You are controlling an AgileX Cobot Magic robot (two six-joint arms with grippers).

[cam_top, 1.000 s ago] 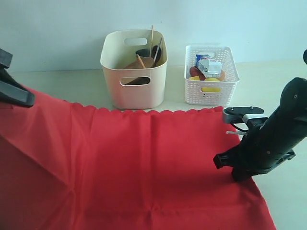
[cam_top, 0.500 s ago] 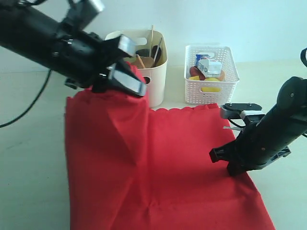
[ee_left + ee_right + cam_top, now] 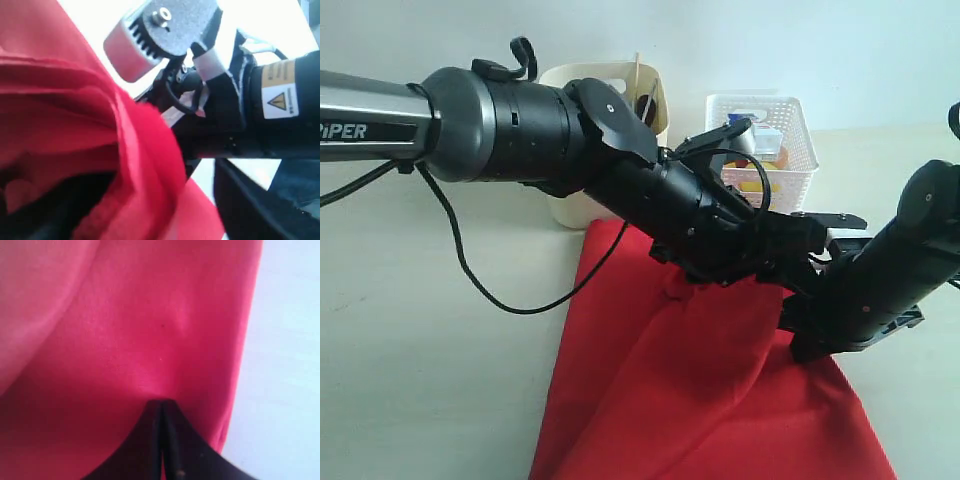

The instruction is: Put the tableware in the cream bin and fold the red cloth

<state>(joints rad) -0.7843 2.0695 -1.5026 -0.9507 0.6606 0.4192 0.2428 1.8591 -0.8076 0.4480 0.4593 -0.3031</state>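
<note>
The red cloth lies doubled over on the table, its left half carried across to the right. My left gripper has reached across the middle to just beside my right arm. In the left wrist view its dark jaws stand apart, open, with bunched red cloth draped between them. My right gripper is shut, its tips pressed onto the red cloth near the right edge. The cream bin stands behind the left arm, mostly hidden. A chopstick sticks out of it; a dark spoon and another utensil show beside it.
A white lattice basket with food items stands at the back right, next to the cream bin. The left arm stretches across the middle of the scene. Bare table lies to the left of the cloth.
The left arm has swept from the left to the right side, carrying the cloth's left part over the rest. Its jaws have parted. The right arm has stayed in place.
</note>
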